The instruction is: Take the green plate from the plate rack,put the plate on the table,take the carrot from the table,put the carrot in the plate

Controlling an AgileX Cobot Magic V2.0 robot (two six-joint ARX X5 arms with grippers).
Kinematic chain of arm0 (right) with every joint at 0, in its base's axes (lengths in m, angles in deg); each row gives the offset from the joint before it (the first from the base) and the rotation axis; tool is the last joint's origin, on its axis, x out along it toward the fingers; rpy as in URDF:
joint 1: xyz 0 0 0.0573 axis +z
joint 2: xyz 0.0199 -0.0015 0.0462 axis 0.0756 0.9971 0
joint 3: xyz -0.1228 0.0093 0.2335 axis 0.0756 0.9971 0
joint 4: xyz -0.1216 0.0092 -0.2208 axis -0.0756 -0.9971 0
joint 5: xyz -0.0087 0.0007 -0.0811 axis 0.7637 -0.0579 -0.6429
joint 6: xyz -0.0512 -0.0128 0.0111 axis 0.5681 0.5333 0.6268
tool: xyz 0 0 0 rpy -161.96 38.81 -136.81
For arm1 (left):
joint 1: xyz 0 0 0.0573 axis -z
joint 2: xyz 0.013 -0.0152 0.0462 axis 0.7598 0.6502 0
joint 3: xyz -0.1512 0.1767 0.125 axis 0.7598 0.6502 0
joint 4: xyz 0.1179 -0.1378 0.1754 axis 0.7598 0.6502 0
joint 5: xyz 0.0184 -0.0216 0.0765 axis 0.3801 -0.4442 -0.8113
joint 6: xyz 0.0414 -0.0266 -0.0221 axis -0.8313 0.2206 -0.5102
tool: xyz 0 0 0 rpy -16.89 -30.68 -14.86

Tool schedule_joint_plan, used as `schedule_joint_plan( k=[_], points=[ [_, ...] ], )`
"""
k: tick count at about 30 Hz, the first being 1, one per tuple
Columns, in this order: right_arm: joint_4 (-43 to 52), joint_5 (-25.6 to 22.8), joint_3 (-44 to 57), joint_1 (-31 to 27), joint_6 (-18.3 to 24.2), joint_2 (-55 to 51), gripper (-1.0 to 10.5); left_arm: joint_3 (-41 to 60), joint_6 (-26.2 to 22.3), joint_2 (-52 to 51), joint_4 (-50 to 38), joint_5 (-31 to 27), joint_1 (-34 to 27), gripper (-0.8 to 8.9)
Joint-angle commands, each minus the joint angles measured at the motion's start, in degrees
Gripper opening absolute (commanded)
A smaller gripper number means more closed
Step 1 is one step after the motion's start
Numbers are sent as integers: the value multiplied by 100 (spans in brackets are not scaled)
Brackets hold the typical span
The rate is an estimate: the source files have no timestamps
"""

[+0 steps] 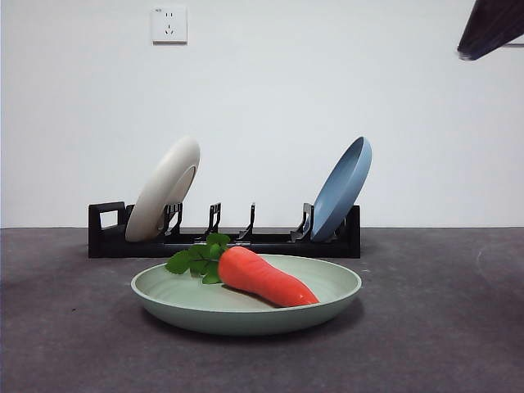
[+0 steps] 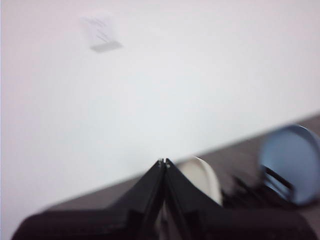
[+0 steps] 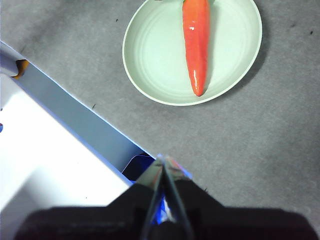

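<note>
A: Where's the carrot [image 1: 266, 277]?
B: Lying in the green plate [image 1: 326, 306], low centre of the front view, on the table [image 1: 442, 327] before the rack [image 1: 237, 242].
A: The claws?
B: Left gripper [image 2: 164, 161] pressed together, empty. Right gripper [image 3: 162, 159] likewise, raised clear of the plate.

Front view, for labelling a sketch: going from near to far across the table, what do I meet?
The green plate holding the carrot → the plate rack with the cream-white plate and the blue plate → the wall socket.
</note>
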Motion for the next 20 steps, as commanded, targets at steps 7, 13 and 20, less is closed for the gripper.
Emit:
schedule_joint_plan(
  k=[7, 13, 20],
  points=[
    [26, -15, 35, 13, -35, -13, 2, 2295, 83, -1209, -1606, 413, -907, -3],
    [26, -15, 35, 13, -35, -13, 2, 3720, 590, -1845, -1880, 654, -1126, -3],
    [26, -15, 35, 13, -35, -13, 2, 4907, 951, -2492, -1932, 772, -1121, -3]
  ],
)
